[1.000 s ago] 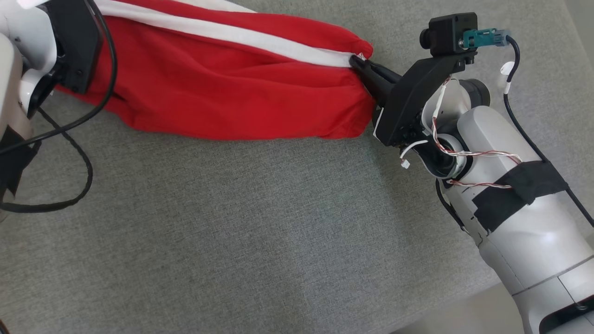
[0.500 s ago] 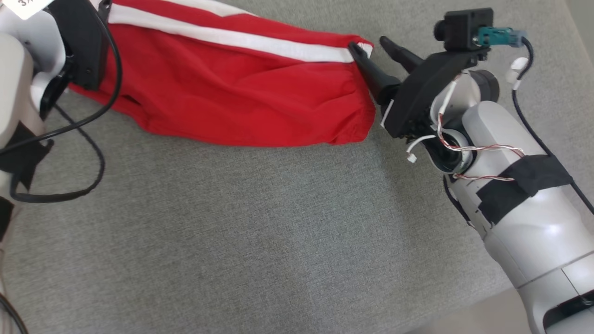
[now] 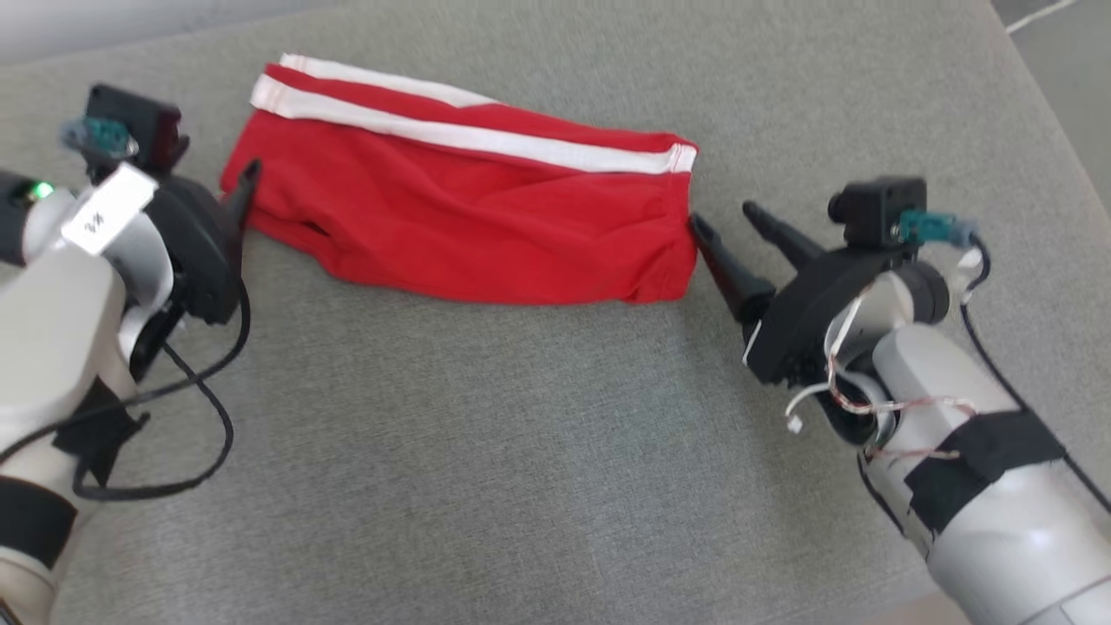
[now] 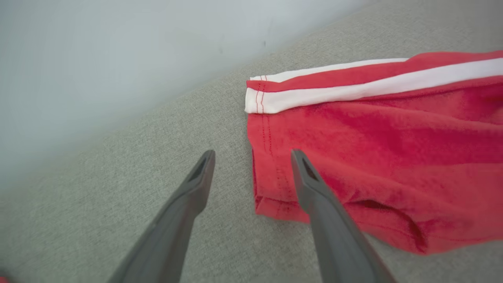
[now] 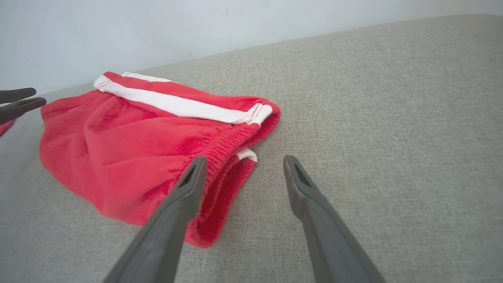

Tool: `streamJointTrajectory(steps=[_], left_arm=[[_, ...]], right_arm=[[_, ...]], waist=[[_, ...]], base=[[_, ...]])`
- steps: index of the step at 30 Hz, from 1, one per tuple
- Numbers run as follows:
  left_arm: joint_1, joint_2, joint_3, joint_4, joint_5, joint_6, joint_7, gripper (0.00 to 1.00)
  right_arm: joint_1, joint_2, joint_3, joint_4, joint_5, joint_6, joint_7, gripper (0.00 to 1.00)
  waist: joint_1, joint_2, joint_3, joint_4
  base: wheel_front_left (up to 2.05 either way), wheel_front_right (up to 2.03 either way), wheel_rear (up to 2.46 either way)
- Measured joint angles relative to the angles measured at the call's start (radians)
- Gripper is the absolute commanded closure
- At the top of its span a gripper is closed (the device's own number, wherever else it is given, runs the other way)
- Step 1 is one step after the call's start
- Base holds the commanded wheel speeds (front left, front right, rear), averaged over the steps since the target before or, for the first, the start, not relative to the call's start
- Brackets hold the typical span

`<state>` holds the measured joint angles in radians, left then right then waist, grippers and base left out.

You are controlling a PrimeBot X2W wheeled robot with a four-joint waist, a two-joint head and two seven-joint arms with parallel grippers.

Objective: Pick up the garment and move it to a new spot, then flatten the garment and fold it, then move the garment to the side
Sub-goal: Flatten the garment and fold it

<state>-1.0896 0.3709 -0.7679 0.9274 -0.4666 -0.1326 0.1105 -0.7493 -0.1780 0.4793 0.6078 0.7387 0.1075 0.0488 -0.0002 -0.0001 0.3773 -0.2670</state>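
The garment [image 3: 469, 217] is a pair of red shorts with white side stripes, lying folded in a long band on the grey cloth surface [image 3: 486, 451]. My left gripper [image 3: 245, 178] is open at its left hem end, with nothing held. In the left wrist view the left gripper [image 4: 253, 152] straddles the hem edge of the garment [image 4: 373, 145] from just above. My right gripper [image 3: 721, 214] is open just off the waistband end, apart from it. In the right wrist view the right gripper [image 5: 245, 158] hangs over the elastic waistband of the garment [image 5: 137, 149].
The grey surface ends at its right edge [image 3: 1055, 148] and near the lower right corner. A pale wall [image 5: 235, 27] rises behind it. A loose black cable [image 3: 208, 434] hangs off my left arm. My left gripper's fingers [image 5: 23, 103] show at the far left of the right wrist view.
Both grippers have opened and let go of the garment's ends, then drawn back a little. The garment now lies slack on the surface. The head camera has also shifted.
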Motion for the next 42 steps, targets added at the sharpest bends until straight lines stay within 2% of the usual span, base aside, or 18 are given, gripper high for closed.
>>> streamJointTrajectory(steps=[10,19,33,34,35,36,37,38,42], left_arm=[[0.069,-0.002,-0.001,-0.015,-0.051,0.0,-0.041,0.0],[0.079,-0.016,-0.022,-0.015,-0.053,0.0,-0.035,0.0],[0.01,-0.055,-0.029,0.06,-0.043,0.002,-0.005,0.0],[0.004,-0.058,-0.028,0.068,-0.044,0.002,-0.003,0.52],[-0.003,-0.062,-0.027,0.077,-0.046,0.002,0.004,0.78],[-0.007,-0.066,-0.026,0.083,-0.048,0.002,0.005,1.0],[-0.007,-0.07,-0.026,0.087,-0.049,0.001,0.005,1.0],[-0.008,-0.075,-0.025,0.091,-0.049,0.001,0.005,1.0],[-0.017,-0.098,-0.036,0.107,-0.048,0.001,0.006,1.0]], right_arm=[[0.068,0.005,0.011,-0.054,0.0,0.0,-0.017,0.0],[0.064,0.006,0.045,-0.067,-0.049,-0.038,-0.012,0.0],[0.025,0.035,0.096,-0.075,-0.082,-0.052,0.014,0.0],[0.025,0.035,0.097,-0.074,-0.083,-0.052,0.014,0.0],[0.025,0.035,0.097,-0.073,-0.084,-0.052,0.016,0.0],[0.024,0.035,0.099,-0.071,-0.085,-0.052,0.021,0.67],[0.023,0.035,0.099,-0.07,-0.085,-0.052,0.022,0.95],[0.023,0.034,0.099,-0.07,-0.085,-0.052,0.022,1.0],[0.023,0.025,0.097,-0.062,-0.085,-0.05,0.021,1.0]], waist=[[-0.0001,-0.0001,-0.043,0.024],[0.0001,0.0,-0.006,0.019],[0.0001,0.0,0.058,0.014],[0.0002,0.0,0.061,0.014],[0.0002,0.0,0.064,0.014],[0.0001,0.0,0.066,0.015],[0.0001,0.0,0.067,0.016],[0.0001,0.0,0.067,0.016],[0.0002,0.0002,0.061,0.024]], base=[[0.0,0.0,0.0],[0.0,0.0,0.0],[0.0,0.0,0.0],[0.0,0.0,0.0],[0.0,0.0,0.0],[0.0,0.0,0.0],[0.0,0.0,0.0],[0.0,0.0,0.0],[0.0,0.0,0.0]])
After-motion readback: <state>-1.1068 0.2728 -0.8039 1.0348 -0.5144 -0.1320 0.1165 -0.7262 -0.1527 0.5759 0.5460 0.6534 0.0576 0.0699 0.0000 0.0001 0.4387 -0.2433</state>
